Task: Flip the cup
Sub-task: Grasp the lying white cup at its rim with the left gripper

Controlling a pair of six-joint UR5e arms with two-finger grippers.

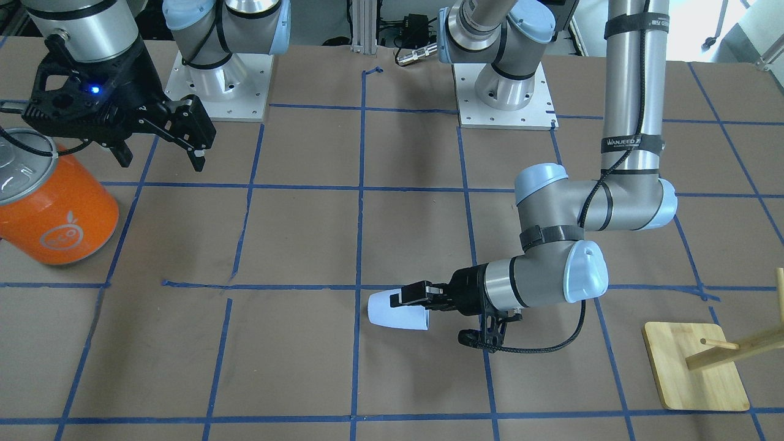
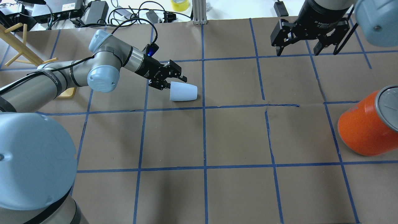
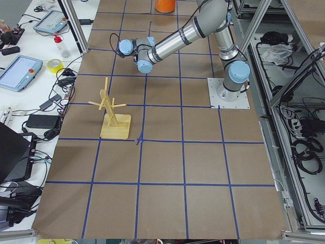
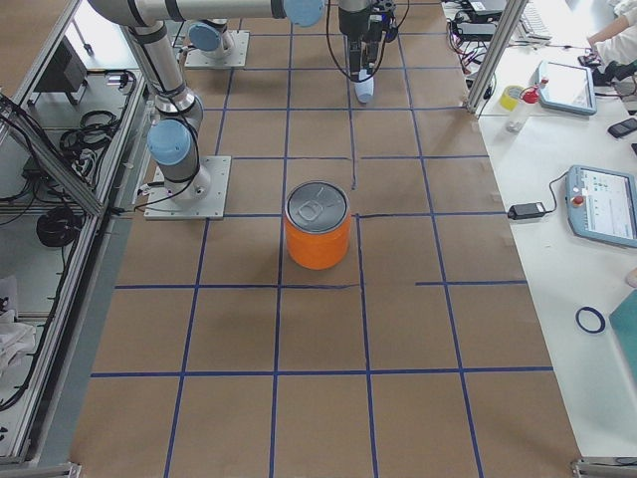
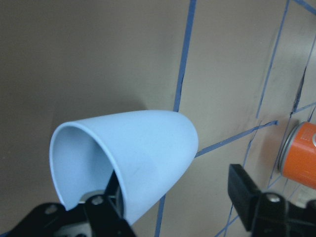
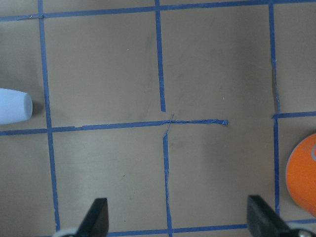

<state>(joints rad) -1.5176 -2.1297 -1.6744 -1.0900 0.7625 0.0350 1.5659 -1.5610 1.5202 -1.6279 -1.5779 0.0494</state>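
The cup (image 2: pixel 184 91) lies on its side on the brown-papered table (image 2: pixel 236 137), left of centre in the overhead view, just above a blue tape line. Its wide mouth faces left toward the left gripper (image 2: pixel 171 81) and its narrow base points right. The left arm reaches in low from the left, slanting down toward the table.

In the left wrist view the claw is spread fairly wide and straddles the cup wall at the rim. One finger (image 5: pixel 101 210) sits inside the mouth at the lower left, and the other finger (image 5: pixel 249 190) stands outside at the lower right, apart from the wall. I can't tell whether the inner finger touches the cup.

The right gripper (image 2: pixel 306 46) hangs over the table at the upper right of the overhead view, pointing down with its claw wide and nothing in it. It is well apart from the cup.

A big orange can (image 2: pixel 363 127) with a silver lid stands at the right edge. A wooden peg rack (image 2: pixel 18 43) stands at the upper left.
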